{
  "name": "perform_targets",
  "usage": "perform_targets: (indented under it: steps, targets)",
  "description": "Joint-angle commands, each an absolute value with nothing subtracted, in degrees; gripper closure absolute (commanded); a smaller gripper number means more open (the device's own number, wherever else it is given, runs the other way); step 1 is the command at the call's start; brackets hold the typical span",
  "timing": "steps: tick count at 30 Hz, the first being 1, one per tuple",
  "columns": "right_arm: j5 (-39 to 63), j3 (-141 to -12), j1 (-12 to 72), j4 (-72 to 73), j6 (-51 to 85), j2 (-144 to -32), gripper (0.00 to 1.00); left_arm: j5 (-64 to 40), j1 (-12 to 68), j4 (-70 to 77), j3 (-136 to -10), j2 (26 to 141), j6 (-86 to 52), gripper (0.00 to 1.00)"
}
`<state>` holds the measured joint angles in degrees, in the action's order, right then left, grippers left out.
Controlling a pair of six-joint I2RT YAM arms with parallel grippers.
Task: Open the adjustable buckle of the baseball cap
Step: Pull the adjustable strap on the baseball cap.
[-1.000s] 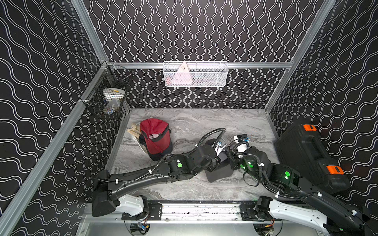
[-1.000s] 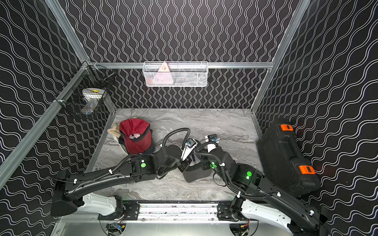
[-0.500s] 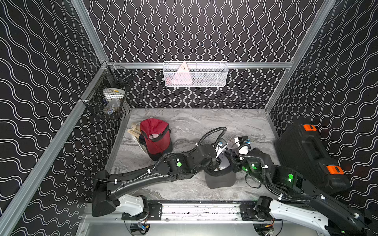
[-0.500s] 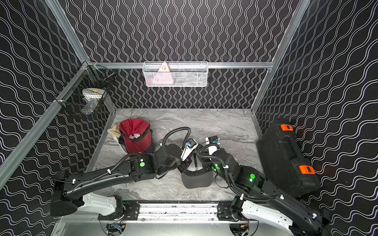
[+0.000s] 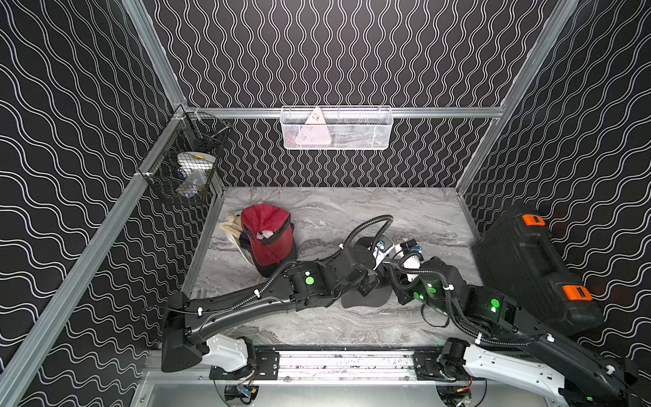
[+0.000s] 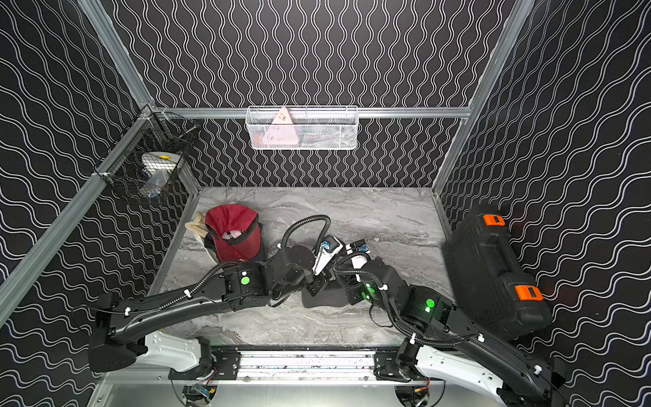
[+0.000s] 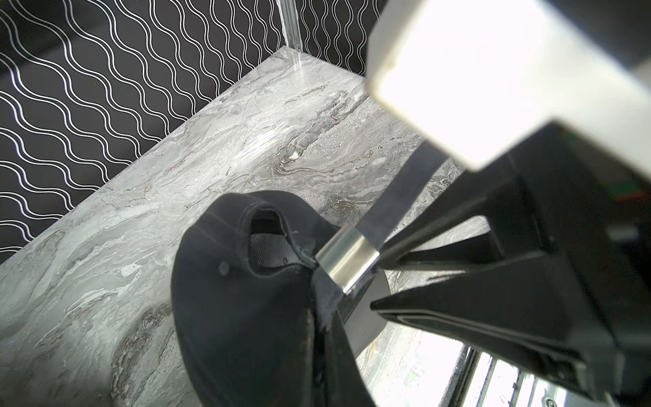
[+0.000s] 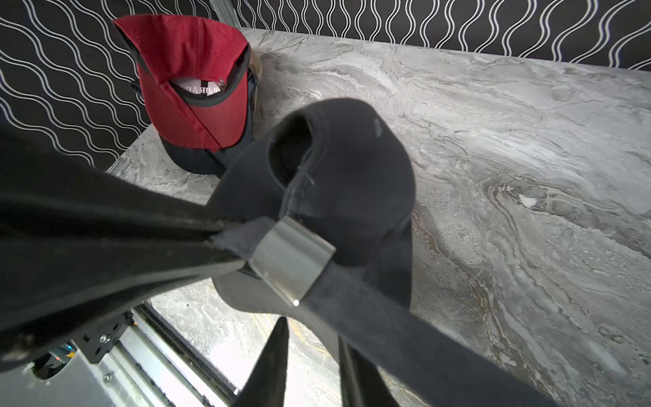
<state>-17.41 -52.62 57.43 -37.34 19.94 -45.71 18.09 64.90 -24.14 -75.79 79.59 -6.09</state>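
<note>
Pinching the strap (image 8: 387, 338) by the shiny buckle (image 8: 290, 260), my left gripper (image 8: 213, 243) is pressed together. The black cap (image 8: 352, 165) is mid-desk (image 8: 493, 141), buckle not open yet. I cannot tell if my right gripper (image 8: 310, 349) grips.

Black walls (image 5: 334, 53) covered in white wavy lines close the cell on three sides, joined by aluminium frame rails (image 5: 440, 112). The desk (image 5: 352, 211) is grey veined marble with a soft sheen. A white wire basket (image 5: 370, 141) hangs on the back rail, and a black wire basket (image 5: 165, 190) hangs in the far left corner. A black case (image 5: 521, 260) with orange latches leans against the right wall.
</note>
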Motion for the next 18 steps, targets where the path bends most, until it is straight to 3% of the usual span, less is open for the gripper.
perform_targets:
  steps: [1,18]
  targets:
    - [-16.60,-52.47,57.48,-35.36,19.41,-46.10,0.73,18.19,64.82,-24.30,-76.62,79.63,-7.21,1.00]
    - [-20.31,-51.94,57.50,-29.82,18.63,-45.09,0.73,13.39,64.95,-26.06,-77.69,79.04,-8.52,1.00]
